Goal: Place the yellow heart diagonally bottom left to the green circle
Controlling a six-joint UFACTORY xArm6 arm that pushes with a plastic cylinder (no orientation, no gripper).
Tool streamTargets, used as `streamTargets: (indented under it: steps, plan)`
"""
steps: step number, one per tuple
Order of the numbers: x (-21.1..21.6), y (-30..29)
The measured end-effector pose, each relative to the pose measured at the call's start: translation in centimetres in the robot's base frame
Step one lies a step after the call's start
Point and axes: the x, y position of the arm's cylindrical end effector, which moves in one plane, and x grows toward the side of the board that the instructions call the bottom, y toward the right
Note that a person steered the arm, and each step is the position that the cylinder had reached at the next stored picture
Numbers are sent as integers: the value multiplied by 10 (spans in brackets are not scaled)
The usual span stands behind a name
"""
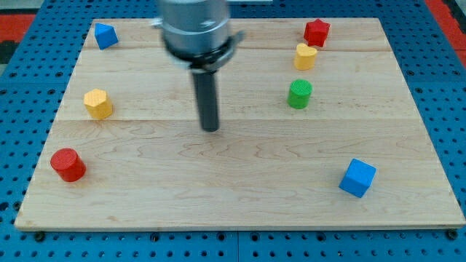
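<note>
The yellow heart point(306, 56) lies near the view's top right, just above the green circle point(299, 94) and just below a red star point(316, 32). My tip point(210, 129) moves over the board near its middle, well to the left of the green circle and the yellow heart, touching no block.
A yellow hexagon point(97, 103) lies at the left. A red cylinder point(68, 164) lies at the lower left. A blue block point(105, 35) sits at the top left corner. A blue cube point(357, 177) sits at the lower right. The wooden board point(240, 196) lies on a blue perforated table.
</note>
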Motion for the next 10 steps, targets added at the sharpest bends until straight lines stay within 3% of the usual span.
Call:
streamTargets:
  steps: [1,2,3,4,6,7,9,10]
  plan:
    - [-27,64]
    - [-46,90]
    - [-46,143]
    - [-57,125]
    - [-124,225]
    - [-164,180]
    - [-59,35]
    - [-67,31]
